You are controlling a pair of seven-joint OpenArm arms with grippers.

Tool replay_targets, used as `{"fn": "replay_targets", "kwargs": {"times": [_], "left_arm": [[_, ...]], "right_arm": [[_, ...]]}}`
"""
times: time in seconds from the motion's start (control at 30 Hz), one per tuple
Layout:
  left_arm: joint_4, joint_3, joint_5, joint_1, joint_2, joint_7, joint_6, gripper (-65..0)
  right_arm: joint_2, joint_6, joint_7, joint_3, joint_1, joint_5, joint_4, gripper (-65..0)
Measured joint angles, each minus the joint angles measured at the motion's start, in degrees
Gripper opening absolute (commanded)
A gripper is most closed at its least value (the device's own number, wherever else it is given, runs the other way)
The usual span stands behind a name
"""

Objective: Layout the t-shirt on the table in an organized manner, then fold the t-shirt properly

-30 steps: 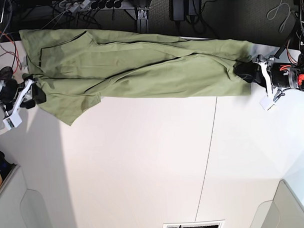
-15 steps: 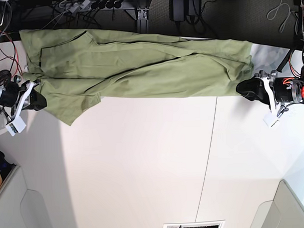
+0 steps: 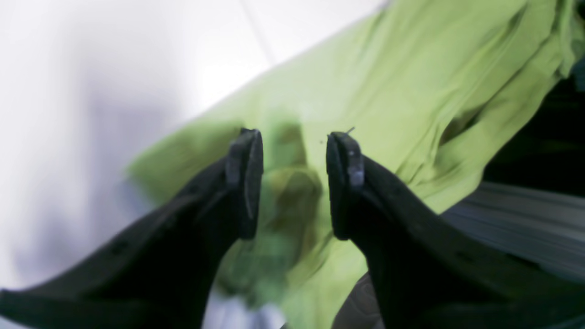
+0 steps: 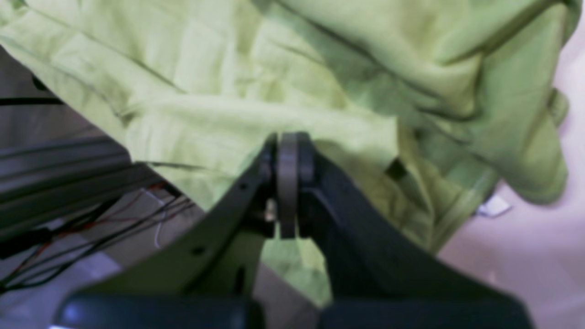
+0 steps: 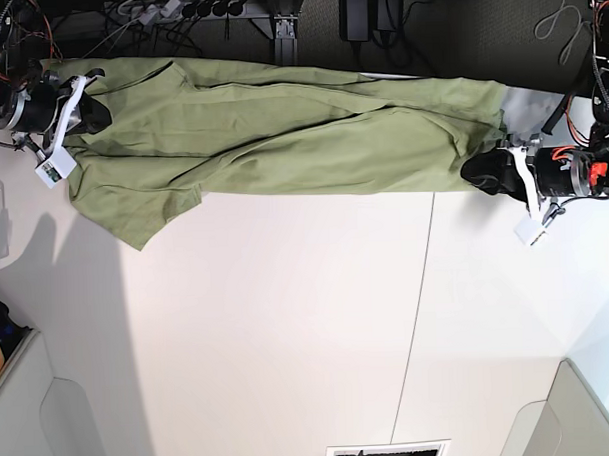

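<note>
The olive-green t-shirt lies stretched in a long band along the far edge of the white table. My right gripper is over the shirt's far left part. In the right wrist view it is shut, its tips in the air above the t-shirt, and no cloth shows between the fingers. A small white tag peeks out at the shirt's edge. My left gripper sits at the shirt's right end. Its jaws stand open just above the t-shirt.
A thin dark seam runs across the table. Cables and a power strip hang beyond the far edge, close behind the shirt. Grey panels stand at the near left and near right corners. A dark slot sits at the near edge.
My right gripper shut and swung from the shirt's near-left edge to its far-left part; the shirt barely shifted. My left gripper drifted a little along the right end, still open.
</note>
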Motion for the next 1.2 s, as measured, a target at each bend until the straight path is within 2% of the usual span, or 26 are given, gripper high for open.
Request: {"fn": "replay_targets", "kwargs": {"times": [0.13, 0.37, 0.63, 0.83, 0.9, 1.0, 1.2], "left_arm": [[-0.2, 0.0, 3.3, 1.3, 3.2, 0.1, 0.0, -38.9], [-5.0, 0.0, 4.3, 1.1, 4.1, -3.9, 0.0, -38.9], [-10.6, -0.3, 8.1, -1.4, 6.7, -9.9, -1.1, -38.9], [-12.0, -0.2, 10.6, -5.9, 6.9, -9.4, -0.7, -38.9], [-11.9, -0.2, 9.8, -7.1, 6.7, -7.8, -0.3, -38.9], [-8.8, -0.1, 7.3, -7.8, 5.7, -6.1, -0.2, -38.9], [-4.7, -0.1, 5.9, -8.1, 4.0, -5.7, -0.2, -38.9]], "right_arm": [[0.0, 0.0, 3.4, 0.0, 0.0, -3.7, -3.1, -65.0], [0.0, 0.2, 7.1, -0.1, 1.2, -5.0, -8.9, -65.0], [0.0, 0.7, 8.4, -0.2, 10.9, -4.9, -19.1, -65.0], [-0.1, 0.6, 6.5, -0.2, 16.4, -4.0, -20.9, -65.0], [0.0, 0.6, 4.9, -0.2, 17.5, -1.6, -20.1, -65.0], [0.0, 0.6, 4.8, -0.1, 17.5, -1.3, -16.7, -65.0], [-0.5, 0.3, 9.3, 0.3, 19.1, -4.9, -13.9, -65.0]]}}
